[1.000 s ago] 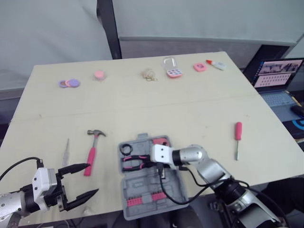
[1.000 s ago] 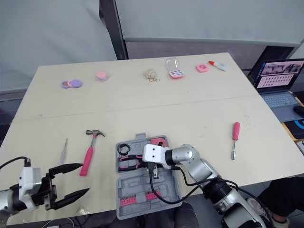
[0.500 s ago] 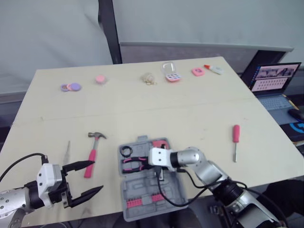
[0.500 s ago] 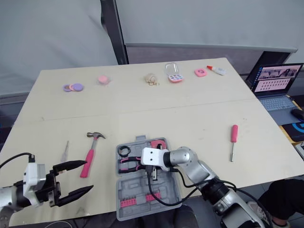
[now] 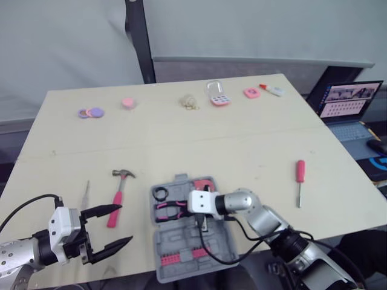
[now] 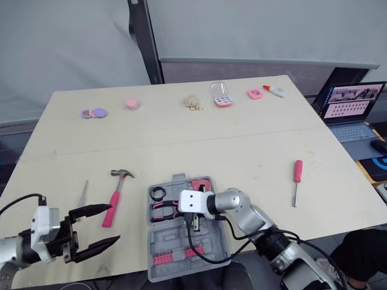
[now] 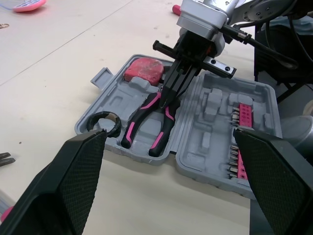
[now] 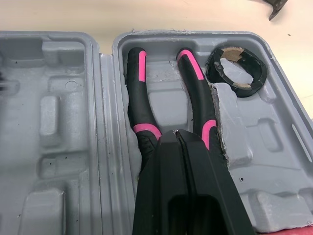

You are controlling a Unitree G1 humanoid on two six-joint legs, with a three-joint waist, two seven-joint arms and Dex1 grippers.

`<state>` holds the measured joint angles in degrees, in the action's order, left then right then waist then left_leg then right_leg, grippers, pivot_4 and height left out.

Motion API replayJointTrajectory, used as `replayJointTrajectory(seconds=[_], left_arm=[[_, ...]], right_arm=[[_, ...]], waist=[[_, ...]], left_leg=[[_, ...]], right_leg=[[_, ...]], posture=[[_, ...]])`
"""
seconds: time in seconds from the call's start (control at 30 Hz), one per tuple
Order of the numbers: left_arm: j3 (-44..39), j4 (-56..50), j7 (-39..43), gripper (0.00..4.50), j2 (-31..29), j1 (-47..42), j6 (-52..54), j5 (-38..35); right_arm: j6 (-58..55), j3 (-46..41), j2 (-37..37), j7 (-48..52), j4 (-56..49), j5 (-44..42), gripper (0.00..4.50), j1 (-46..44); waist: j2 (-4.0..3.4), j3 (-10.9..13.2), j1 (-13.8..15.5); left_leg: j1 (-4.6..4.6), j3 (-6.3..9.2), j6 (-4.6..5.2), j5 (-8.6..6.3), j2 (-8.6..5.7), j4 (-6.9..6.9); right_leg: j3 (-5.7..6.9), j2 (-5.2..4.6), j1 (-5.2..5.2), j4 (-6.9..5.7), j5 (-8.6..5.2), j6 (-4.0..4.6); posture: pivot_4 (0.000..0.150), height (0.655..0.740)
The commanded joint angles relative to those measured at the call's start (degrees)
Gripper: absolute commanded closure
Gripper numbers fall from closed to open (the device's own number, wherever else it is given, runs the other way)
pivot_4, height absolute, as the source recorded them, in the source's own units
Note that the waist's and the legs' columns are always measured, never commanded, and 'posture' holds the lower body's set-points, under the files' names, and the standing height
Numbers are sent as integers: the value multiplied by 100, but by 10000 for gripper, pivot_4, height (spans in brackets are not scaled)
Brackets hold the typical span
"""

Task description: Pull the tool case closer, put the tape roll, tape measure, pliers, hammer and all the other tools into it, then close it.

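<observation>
Right tool (image 8: pixel 178 132) barely shifted — case (image 7: pixel 215 128) holds pliers (image 8: pixel 196 93), tape roll (image 8: pixel 237 91) (black).

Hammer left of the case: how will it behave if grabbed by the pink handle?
The hammer looks rigid, so it shouldn't flex. Its metal head sits at one end, so held mid-handle it will probably tip head-down. The pink grip looks rubbery; slip seems unlikely.

Matt grey moulded-plastic tool case (image 8: pixel 58 122); pliers (image 8: pixel 193 93) with smooth plastic-coated handles
</observation>
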<state>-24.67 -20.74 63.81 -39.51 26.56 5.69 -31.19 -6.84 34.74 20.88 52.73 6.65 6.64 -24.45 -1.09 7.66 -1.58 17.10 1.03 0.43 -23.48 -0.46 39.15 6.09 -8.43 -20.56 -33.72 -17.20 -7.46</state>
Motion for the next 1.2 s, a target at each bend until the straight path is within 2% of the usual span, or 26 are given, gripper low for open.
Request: replayJointTrajectory(seconds=[0.03, 0.27, 0.4, 0.7, 0.9, 1.07, 1.2], left_arm=[[-77, -191, 26, 0, -112, 56, 124, -140], [4, -163, 56, 0, -120, -75, 253, -135], [65, -149, 58, 0, -110, -150, 285, -117], [142, -83, 70, 0, -113, -299, 252, -72], [119, -97, 40, 0, -135, -453, 327, -149], [70, -129, 12, 0, -154, -612, 463, -255], [-62, -294, 52, 0, -202, -507, 583, -413]], right_arm=[[-807, 45, 216, 255, 276, 48, 44743, 352], [-1698, -317, 240, 665, -876, -762, 44743, 414], [-1957, -460, 303, 719, -1212, -956, 44743, 346], [-2250, -729, 153, 651, -1538, -1310, 44743, 110], [-2650, -1163, 157, 619, -2056, -1744, 44743, -206], [-3067, -1616, 424, 627, -2547, -2130, 44743, -419], [-3492, -2093, 994, 664, -3118, -2501, 44743, -252]], waist=[[-8, 5, 7], [-47, 37, 11], [-62, 58, -3], [-25, 166, 1], [-26, 200, 1], [-26, 203, 4], [-21, 208, 18]], left_leg=[[2, 1, 0, 0, 0, 0], [45, 27, 3, -10, -1, 0], [116, 20, 5, -14, 0, 2], [122, -2, 4, -14, 11, 12], [125, -3, 0, -12, 14, 17], [130, -1, 0, -12, 15, 17], [139, 2, 1, -12, 13, 17]], right_leg=[[0, 0, 0, 3, 0, 0], [-4, -1, -18, 8, 0, 0], [10, 4, -104, -12, 1, -1], [39, 13, -106, -6, 3, -6], [40, 14, -108, -7, 5, -9], [44, 16, -115, -9, 5, -9], [46, 15, -118, -5, 5, -10]], posture=[[1500, 7400], [1500, 7400], [1500, 7400], [1500, 7400], [1500, 7400], [1500, 7400], [1500, 7400]])
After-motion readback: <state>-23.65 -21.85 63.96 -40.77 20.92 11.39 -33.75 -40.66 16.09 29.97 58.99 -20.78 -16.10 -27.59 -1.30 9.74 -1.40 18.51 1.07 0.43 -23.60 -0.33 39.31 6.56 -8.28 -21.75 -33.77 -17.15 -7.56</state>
